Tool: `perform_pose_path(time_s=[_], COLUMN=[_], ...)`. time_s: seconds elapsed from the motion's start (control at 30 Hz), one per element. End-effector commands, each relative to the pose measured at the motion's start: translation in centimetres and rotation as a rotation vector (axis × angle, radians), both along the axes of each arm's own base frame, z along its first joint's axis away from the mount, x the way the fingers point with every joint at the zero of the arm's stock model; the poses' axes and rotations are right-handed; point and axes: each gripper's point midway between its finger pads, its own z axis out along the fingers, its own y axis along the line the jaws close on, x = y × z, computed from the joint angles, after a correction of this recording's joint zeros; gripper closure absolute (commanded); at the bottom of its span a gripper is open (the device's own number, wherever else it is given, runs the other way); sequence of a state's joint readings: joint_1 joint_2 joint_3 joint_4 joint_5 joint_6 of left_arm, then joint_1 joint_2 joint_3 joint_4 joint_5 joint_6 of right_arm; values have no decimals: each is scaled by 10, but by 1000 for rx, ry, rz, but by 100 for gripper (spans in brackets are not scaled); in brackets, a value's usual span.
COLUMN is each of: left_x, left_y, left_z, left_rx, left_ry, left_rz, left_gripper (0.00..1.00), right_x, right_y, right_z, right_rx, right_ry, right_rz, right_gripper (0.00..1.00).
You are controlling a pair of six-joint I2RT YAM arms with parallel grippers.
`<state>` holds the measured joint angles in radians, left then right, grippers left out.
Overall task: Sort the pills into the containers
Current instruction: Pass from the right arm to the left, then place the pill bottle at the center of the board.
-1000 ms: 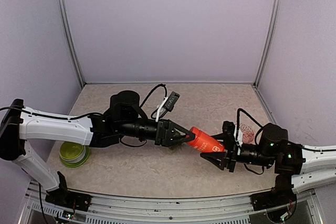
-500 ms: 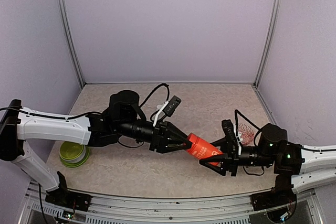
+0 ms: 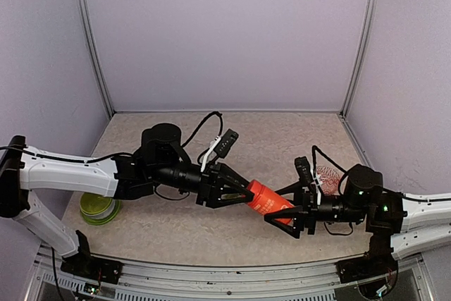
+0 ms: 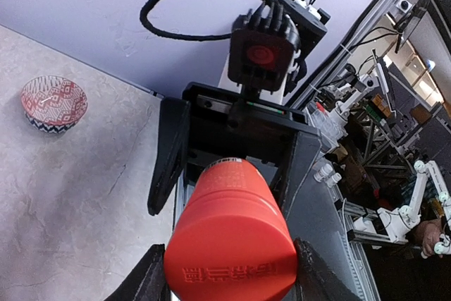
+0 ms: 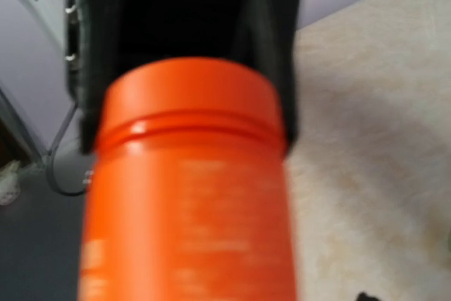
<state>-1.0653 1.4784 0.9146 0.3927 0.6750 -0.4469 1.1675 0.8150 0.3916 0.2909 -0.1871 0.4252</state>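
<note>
The top external view shows the containers. Left gripper (image 3: 246,194) clamps one end of the red bottle (image 3: 264,199) above the table (image 3: 176,229). Right gripper (image 3: 283,213) straddles the other end; contact cannot be determined. Judged step: bottle handover or opening. Next: check the right gripper's contact. Patterned bowl (image 4: 53,103) lies near; lime-green bowl (image 3: 99,207) well apart.
</note>
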Motion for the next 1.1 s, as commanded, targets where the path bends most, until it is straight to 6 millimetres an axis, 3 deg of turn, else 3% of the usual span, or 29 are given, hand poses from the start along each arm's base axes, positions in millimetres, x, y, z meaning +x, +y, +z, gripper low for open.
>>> perform_pose_path(time_s=[0.0,0.07,0.27,0.47,0.67,1.07], left_x=[6,12,39,79,119,175], left_y=[10,13,28,63,107,164], left_z=[40,36,20,-1,-12,-49], left_rx=[-113,-83,29,184,309,582], left_ry=[-74,-61,-44,-39,-60,-140], left_rz=[40,79,242,479,697,956], left_gripper=[70,69,69,70,69,69], right_x=[18,26,50,65,70,70], right_y=[-8,-15,-41,-60,-63,-67], right_z=[15,15,9,-1,-15,-27], right_rx=[22,0,-52,-110,-163,-191], right_ry=[20,-28,-76,-96,-101,-97], right_rz=[-119,-167,-347,-469,-502,-510], right_gripper=[6,0,0,0,0,0])
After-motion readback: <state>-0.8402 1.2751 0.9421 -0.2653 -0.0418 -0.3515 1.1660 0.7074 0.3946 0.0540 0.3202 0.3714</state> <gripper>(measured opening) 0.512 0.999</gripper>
